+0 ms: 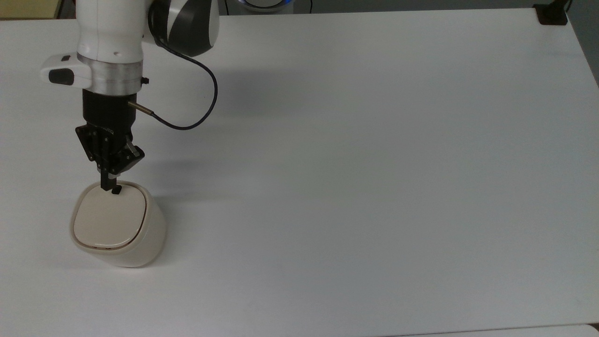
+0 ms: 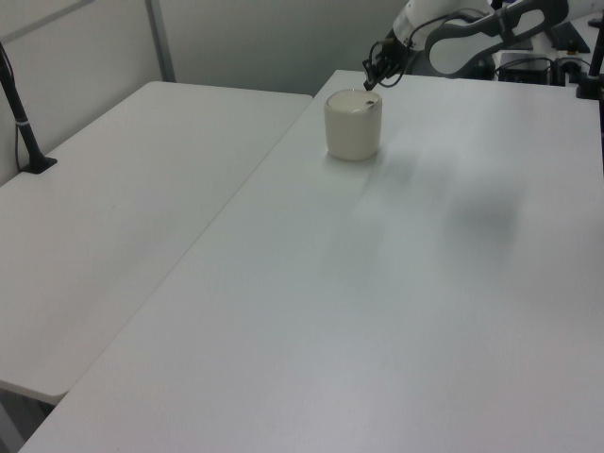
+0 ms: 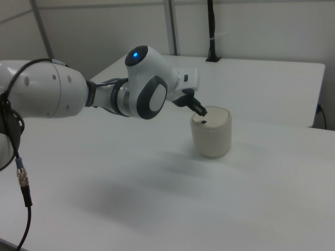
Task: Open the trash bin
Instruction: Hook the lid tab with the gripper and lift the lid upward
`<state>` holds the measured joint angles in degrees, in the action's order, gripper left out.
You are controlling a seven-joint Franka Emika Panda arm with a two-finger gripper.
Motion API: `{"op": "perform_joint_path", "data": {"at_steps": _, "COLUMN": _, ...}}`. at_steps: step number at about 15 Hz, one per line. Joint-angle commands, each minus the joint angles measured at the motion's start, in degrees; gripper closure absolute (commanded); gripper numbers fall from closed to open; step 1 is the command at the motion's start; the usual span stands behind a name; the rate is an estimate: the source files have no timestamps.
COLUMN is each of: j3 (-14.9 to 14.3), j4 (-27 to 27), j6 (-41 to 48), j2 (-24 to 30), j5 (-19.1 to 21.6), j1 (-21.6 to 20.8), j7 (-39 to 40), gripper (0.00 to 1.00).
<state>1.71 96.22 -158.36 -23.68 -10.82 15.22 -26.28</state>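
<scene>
The cream-beige trash bin [image 1: 117,229] stands near the top view's lower left on the white table, its flat lid down. It also shows at the far end of the table in the left view, trash bin [image 2: 353,127], and right of centre in the right view, trash bin [image 3: 211,133]. My gripper [image 1: 109,186] hangs shut over the lid's far edge, its tips at the small black latch [image 1: 117,190]. The gripper [image 3: 200,111] reaches the lid from the right view's left. Whether the tips touch the latch I cannot tell.
The white table [image 1: 355,178] stretches wide to the top view's right of the bin. A second white table [image 2: 123,208] adjoins it on the left view's left. A black cable [image 1: 196,117] loops from the wrist. A black clamp [image 1: 552,14] sits at the far right corner.
</scene>
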Motion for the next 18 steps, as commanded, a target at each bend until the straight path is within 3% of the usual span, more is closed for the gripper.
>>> {"op": "perform_joint_path", "data": {"at_steps": 1, "j3": -0.5, "j4": -0.1, "j6": -1.2, "j2": -1.5, "j5": -2.0, "j1": -0.7, "j7": -1.5, "gripper": 1.00}}
{"op": "perform_joint_path", "data": {"at_steps": 12, "j3": -0.4, "j4": 2.4, "j6": -1.0, "j2": -2.2, "j5": -4.9, "j1": -0.6, "j7": -1.8, "gripper": 1.00}}
{"op": "perform_joint_path", "data": {"at_steps": 18, "j3": -0.3, "j4": -0.9, "j6": 1.8, "j2": 3.1, "j5": -1.3, "j1": 0.0, "j7": -12.7, "gripper": 1.00}}
